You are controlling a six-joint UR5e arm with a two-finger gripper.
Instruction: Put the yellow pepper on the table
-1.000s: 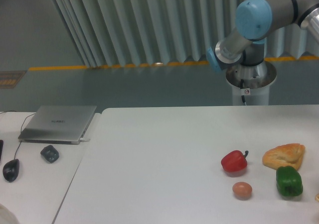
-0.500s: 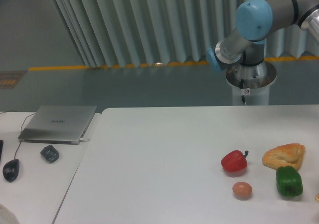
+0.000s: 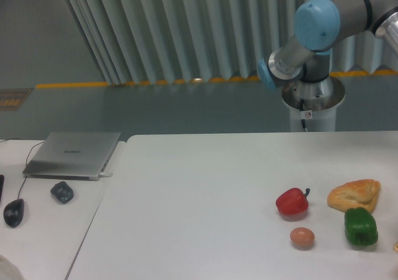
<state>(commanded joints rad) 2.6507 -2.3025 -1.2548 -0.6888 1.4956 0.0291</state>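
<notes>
The yellow pepper is out of view. The large white table (image 3: 199,193) fills the lower middle and right of the camera view. Only the robot arm's grey links and blue joint caps (image 3: 317,22) show at the upper right, running off the right edge. The gripper itself is outside the frame.
On the table's right side lie a red pepper (image 3: 291,202), a brown egg (image 3: 302,237), a green pepper (image 3: 360,226) and a flat bread piece (image 3: 355,194). A smaller desk at left holds a closed laptop (image 3: 74,154), a mouse (image 3: 13,212) and a small dark object (image 3: 61,191).
</notes>
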